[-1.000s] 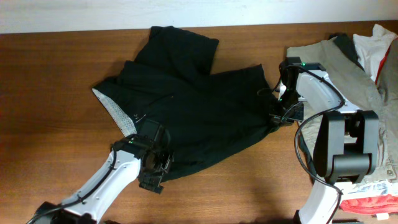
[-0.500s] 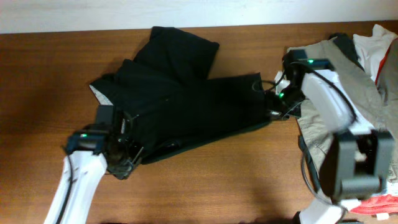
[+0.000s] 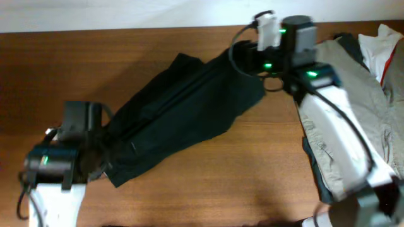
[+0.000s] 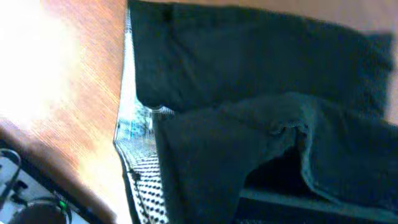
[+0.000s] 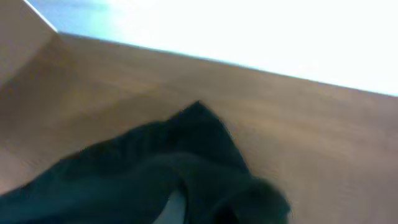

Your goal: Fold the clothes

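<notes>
Clearly soft and limp, the clothes (image 3: 183, 104) stretch diagonally over the counter (image 3: 265, 164), left hand (image 3: 101, 154) clamped on the near-left end, right hand (image 3: 243, 60) clamped on the far-right corner; grip hems.

Black garment (image 4: 261, 81) fills most of the frame, lying in overlapping folds with a raised layer on the near side. Pale dotted waistband lining (image 4: 144, 186) is exposed along its left edge. Wooden bench (image 4: 68, 106) shows at left, under strong glare. Dark hardware (image 4: 34, 208) with a green light sits at the near-left corner.
</notes>
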